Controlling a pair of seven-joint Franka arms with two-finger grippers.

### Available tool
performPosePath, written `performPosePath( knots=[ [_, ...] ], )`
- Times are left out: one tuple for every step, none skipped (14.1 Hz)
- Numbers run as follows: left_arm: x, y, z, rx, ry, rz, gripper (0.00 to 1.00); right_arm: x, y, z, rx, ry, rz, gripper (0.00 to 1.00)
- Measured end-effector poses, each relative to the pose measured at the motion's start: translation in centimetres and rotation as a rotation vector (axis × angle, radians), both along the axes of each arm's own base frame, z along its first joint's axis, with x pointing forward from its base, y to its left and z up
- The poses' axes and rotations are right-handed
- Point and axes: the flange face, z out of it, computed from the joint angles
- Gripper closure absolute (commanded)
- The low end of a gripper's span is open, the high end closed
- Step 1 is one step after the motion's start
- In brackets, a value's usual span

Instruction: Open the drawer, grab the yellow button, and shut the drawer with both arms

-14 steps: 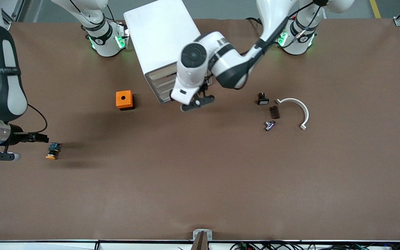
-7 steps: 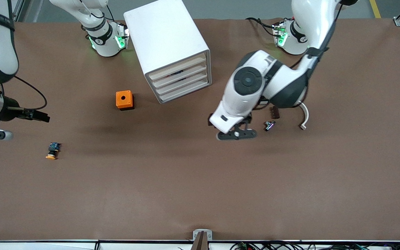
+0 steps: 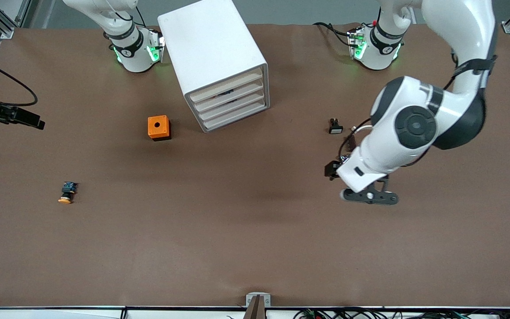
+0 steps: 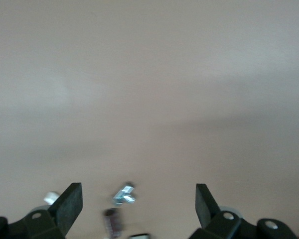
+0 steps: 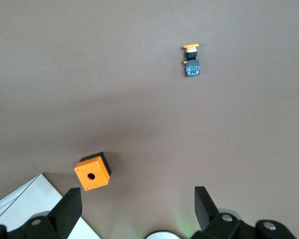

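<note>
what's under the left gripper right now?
Left gripper, open, hangs over the brown table. Its wrist view shows a small silver part and a dark brown block below. The arm covers these in the front view.

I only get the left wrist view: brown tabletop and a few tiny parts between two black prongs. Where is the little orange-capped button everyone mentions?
Observer: The button lies on the table toward the right arm's end, nearer to the front camera than the orange box.
Operator: Is anything holding it?
Observer: No. The right gripper hangs open and empty, high over that end of the table.
Operator: And the drawers?
Observer: The white drawer cabinet stands between the arms' bases, and all its drawers look shut.
</note>
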Motion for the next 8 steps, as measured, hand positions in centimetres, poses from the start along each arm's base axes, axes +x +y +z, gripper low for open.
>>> performPosePath(
  knots=[
    [0.4, 2.1, 1.1, 0.010, -0.010, -0.019, 0.00, 0.0, 0.0, 0.7, -0.001, -0.005, -0.002, 0.00],
    [0.5, 4.1, 2.3, 0.019, -0.011, -0.033, 0.00, 0.0, 0.1, 1.5, -0.002, -0.018, -0.003, 0.00],
    [0.4, 6.0, 3.6, 0.029, -0.008, -0.041, 0.00, 0.0, 0.1, 2.4, -0.004, -0.034, -0.002, 0.00],
    [0.2, 8.0, 5.1, 0.043, -0.010, -0.047, 0.00, 0.1, 0.2, 3.4, -0.005, -0.054, -0.001, 0.00],
    [0.0, 10.3, 6.8, 0.065, -0.018, -0.046, 0.00, 0.1, 0.2, 4.4, -0.007, -0.076, 0.000, 0.00],
    [-0.4, 12.1, 8.3, 0.083, -0.026, -0.034, 0.00, 0.1, 0.3, 5.3, -0.009, -0.094, 0.002, 0.00],
    [-0.9, 13.7, 9.8, 0.088, -0.030, -0.012, 0.00, 0.2, 0.4, 6.0, -0.010, -0.109, 0.004, 0.00],
    [-1.4, 15.0, 11.2, 0.081, -0.036, 0.011, 0.00, 0.2, 0.5, 6.4, -0.011, -0.118, 0.006, 0.00]
  ],
)
